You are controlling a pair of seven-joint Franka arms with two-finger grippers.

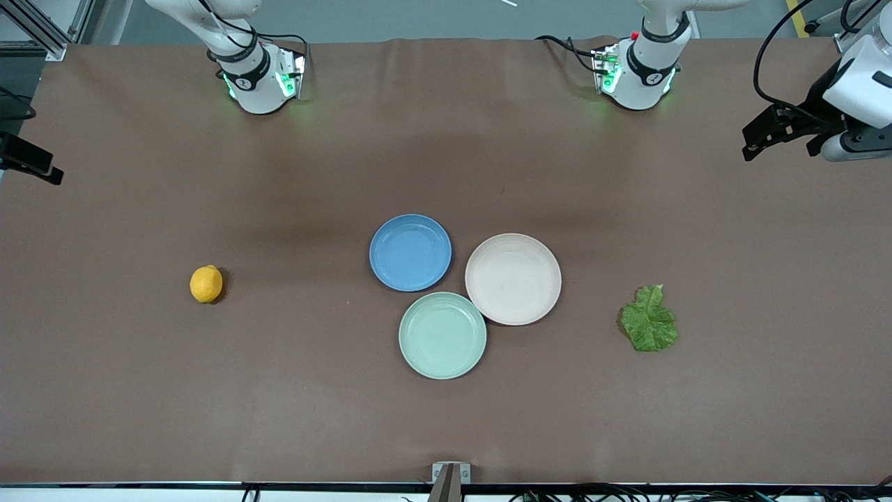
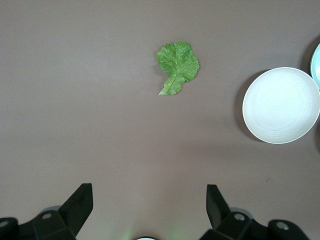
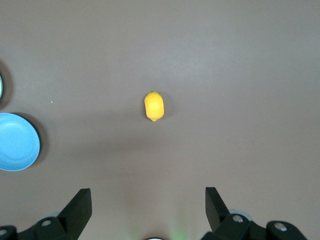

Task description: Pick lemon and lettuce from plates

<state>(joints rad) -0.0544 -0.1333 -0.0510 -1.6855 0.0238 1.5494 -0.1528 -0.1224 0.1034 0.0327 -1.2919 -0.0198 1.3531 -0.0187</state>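
Lemon (image 1: 206, 284) is sitting on the bare brown table (image 1: 139, 390) at middle left of the front view, toward the right arm's end and well apart from the plates; it is small, oval and yellow-orange with smooth skin, and in the right wrist view (image 3: 154, 106) it is lying alone near the centre of the frame. Lettuce (image 1: 649, 318) is lying flat on the table at right of centre, toward the left arm's end: one crinkled, veined green leaf with ragged edges, its stem visible in the left wrist view (image 2: 177, 65).

Three plates are clustering at the centre, all bare: the blue plate (image 1: 410, 252), the beige-pink plate (image 1: 513, 279) and the mint-green plate (image 1: 442, 335), lowest in the frame and touching the beige-pink one.

Both arms are waiting high up. The left gripper (image 2: 149, 207) is hanging over the table near the lettuce, fingers spread wide; the right gripper (image 3: 148, 210) is hanging near the lemon, likewise spread and holding nothing.
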